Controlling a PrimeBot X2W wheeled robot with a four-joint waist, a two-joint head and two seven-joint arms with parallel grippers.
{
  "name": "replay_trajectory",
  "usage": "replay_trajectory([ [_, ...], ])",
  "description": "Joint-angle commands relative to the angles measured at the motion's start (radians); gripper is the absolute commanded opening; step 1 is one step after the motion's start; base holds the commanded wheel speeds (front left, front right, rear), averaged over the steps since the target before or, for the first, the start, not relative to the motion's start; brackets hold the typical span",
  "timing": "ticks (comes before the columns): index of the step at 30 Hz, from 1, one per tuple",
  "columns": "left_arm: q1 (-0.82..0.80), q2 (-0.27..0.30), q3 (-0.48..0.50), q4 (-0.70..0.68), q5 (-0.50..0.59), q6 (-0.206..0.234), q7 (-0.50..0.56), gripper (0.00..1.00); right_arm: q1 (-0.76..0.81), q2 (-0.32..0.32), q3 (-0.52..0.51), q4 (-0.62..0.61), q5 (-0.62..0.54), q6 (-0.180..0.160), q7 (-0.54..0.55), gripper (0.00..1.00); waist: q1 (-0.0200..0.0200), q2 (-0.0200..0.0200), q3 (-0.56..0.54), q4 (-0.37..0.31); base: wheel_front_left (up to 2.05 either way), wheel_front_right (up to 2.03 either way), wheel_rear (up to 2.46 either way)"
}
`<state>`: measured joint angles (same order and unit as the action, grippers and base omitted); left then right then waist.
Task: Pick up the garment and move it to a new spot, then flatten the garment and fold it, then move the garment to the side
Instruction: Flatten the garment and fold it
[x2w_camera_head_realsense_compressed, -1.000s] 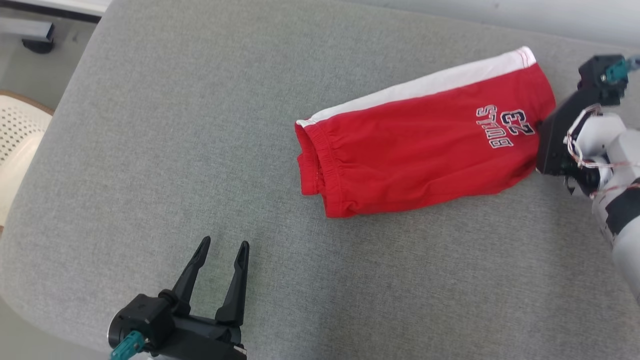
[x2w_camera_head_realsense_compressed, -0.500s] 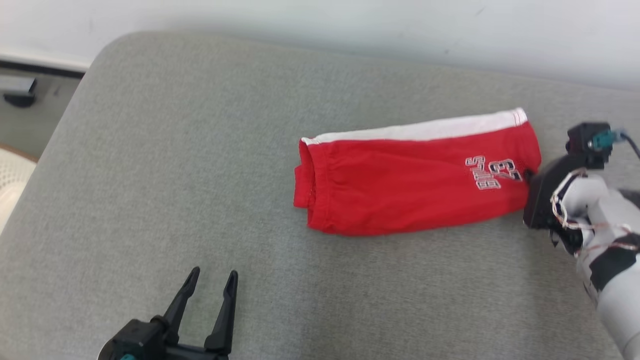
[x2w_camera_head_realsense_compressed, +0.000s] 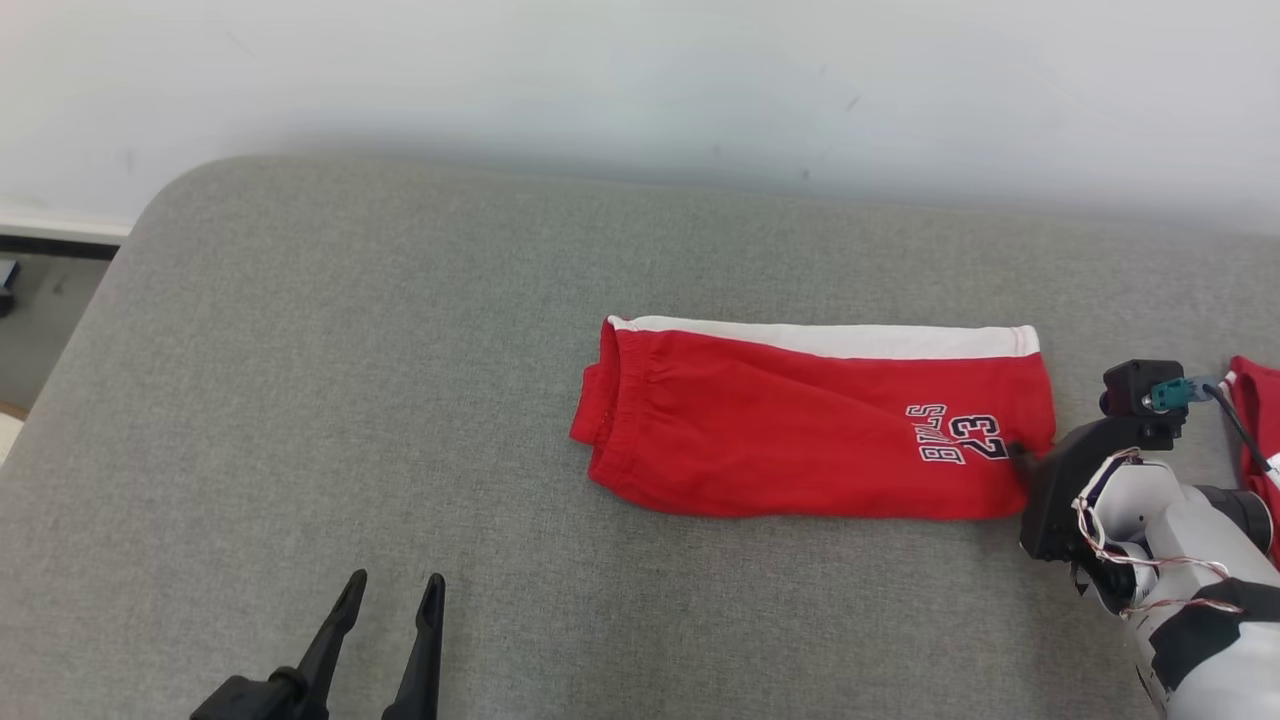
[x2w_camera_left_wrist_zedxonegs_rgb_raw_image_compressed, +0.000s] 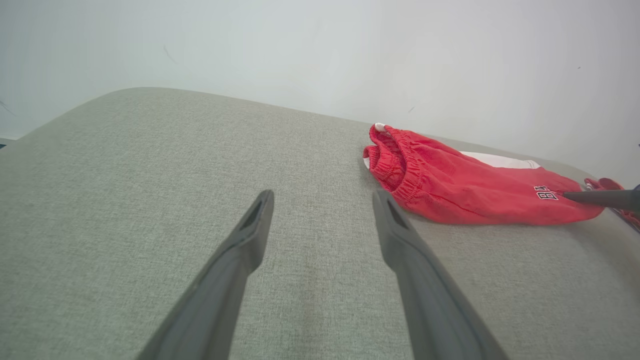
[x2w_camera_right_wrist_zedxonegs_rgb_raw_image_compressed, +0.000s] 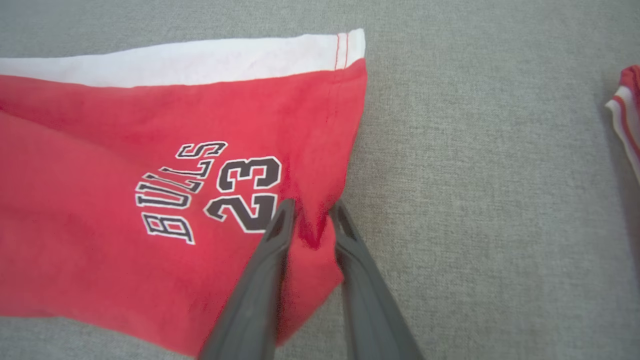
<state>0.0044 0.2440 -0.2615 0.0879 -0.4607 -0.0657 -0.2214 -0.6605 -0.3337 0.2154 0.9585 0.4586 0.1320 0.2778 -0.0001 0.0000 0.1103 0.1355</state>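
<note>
Red soft-cloth shorts (x2w_camera_head_realsense_compressed: 800, 440) with a white side stripe, a gathered elastic waistband and "BULLS 23" lettering lie flat, right of the middle of the grey woven cushion (x2w_camera_head_realsense_compressed: 350, 350). The stripe is on the side toward the cushion's far edge and the waistband points toward its left. Since a second ago my head camera has tipped up. The pale wall (x2w_camera_head_realsense_compressed: 600, 80) now stands above the cushion's rounded far-left corner, and a second red-and-white garment (x2w_camera_head_realsense_compressed: 1262, 400) shows toward the right. My right hand (x2w_camera_right_wrist_zedxonegs_rgb_raw_image_compressed: 312, 215) is at the hem corner beside the lettering. Its two dark tapered fingers are slightly parted, with a pinched ridge of red cloth between them. Whether they grip it I cannot tell. My left hand (x2w_camera_head_realsense_compressed: 395, 582) hovers released, fingers spread, over bare cushion toward the near left, well apart from the shorts.
</note>
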Motion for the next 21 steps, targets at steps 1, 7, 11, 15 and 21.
replay_trajectory([
  [1, 0.018, 0.003, -0.003, -0.002, -0.003, 0.003, 0.001, 1.00, 0.020, 0.005, -0.014, -0.019, -0.016, -0.002, 0.009, 1.00, 0.0001, 0.0000, -0.012, -0.008, 0.00, 0.00, 0.00],
  [7, 0.018, 0.004, -0.009, -0.005, -0.006, 0.004, 0.005, 1.00, 0.080, -0.006, -0.129, -0.144, -0.059, -0.002, 0.146, 1.00, 0.0001, 0.0000, -0.033, -0.009, 0.00, 0.00, 0.00],
  [11, 0.034, 0.005, -0.007, -0.008, -0.011, 0.010, 0.001, 1.00, 0.122, -0.019, -0.244, -0.270, -0.131, -0.002, 0.318, 1.00, 0.0001, 0.0000, -0.041, -0.011, 0.00, 0.00, 0.00],
  [15, 0.039, 0.004, -0.007, -0.014, -0.013, 0.013, -0.002, 1.00, 0.155, -0.001, -0.326, -0.403, -0.207, -0.002, 0.428, 1.00, 0.0001, 0.0000, -0.036, -0.014, 0.00, 0.00, 0.00],
  [21, 0.010, 0.008, -0.011, -0.020, -0.012, 0.009, -0.004, 1.00, 0.160, 0.095, -0.417, -0.595, -0.316, -0.002, 0.634, 1.00, 0.0001, 0.0000, 0.005, -0.010, 0.00, 0.00, 0.00],
])
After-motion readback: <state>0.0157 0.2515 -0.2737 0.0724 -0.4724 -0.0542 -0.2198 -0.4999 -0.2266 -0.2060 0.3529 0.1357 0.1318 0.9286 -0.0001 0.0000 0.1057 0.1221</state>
